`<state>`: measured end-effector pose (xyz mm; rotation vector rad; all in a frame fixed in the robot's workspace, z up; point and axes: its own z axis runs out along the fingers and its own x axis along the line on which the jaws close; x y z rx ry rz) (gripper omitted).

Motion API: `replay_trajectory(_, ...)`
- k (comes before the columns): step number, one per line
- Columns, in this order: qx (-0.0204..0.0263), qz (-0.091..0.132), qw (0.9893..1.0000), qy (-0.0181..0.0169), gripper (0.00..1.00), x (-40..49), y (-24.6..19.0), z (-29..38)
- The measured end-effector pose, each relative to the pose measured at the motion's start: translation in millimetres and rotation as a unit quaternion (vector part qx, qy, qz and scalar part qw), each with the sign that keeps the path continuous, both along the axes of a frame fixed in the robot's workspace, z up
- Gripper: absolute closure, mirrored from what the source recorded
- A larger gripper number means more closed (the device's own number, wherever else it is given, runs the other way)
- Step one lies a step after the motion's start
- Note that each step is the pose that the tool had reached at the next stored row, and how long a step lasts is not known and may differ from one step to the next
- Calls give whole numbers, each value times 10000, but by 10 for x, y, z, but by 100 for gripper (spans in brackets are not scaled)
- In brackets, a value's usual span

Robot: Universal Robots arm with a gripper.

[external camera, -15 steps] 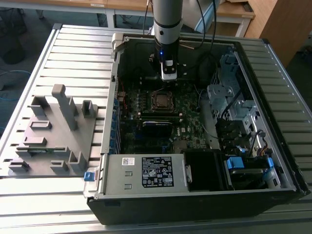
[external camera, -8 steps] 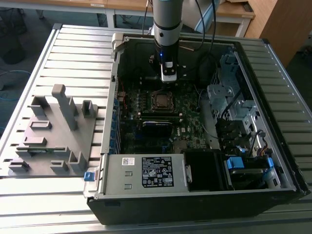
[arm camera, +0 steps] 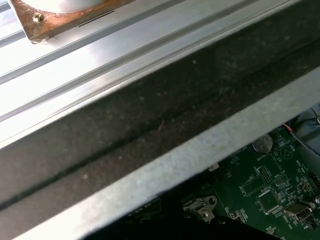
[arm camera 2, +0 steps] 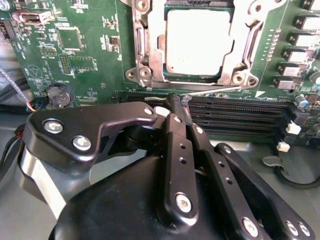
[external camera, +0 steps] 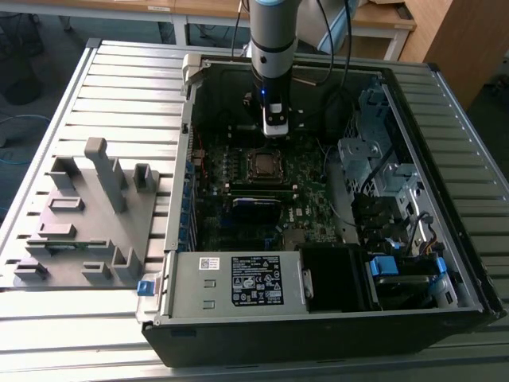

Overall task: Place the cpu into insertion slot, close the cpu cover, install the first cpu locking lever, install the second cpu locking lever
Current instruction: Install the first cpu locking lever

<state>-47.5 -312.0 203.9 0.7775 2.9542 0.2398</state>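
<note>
One open computer case (external camera: 318, 338) lies on a ribbed silver metal table (external camera: 119, 87). To the exterior view's left of the case sits a grey moulded fixture (external camera: 87, 215), and beyond the case stand wooden desks (external camera: 382, 24). Inside the case, the gripper (external camera: 274, 129) hangs over the green motherboard (external camera: 310, 199). Its black fingers (arm camera 2: 172, 135) are drawn together with nothing seen between them, tips just beside a thin silvery lever (arm camera 2: 215, 90). The cpu (arm camera 2: 197, 42) sits in the insertion slot (arm camera 2: 195, 78), and the cpu cover (arm camera 2: 152, 50) lies flat around it. At the case's near end, the power supply (external camera: 191, 290) carries a black printed label (external camera: 256, 280) and a small sticker (external camera: 208, 263), both too small to read.
</note>
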Motion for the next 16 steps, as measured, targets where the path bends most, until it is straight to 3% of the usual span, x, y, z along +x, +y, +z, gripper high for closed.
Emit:
replay_trajectory(9,-168,-1,9999,-1,90,14,1,-24)
replay_trajectory(16,-186,0,9998,-1,90,15,24,-28)
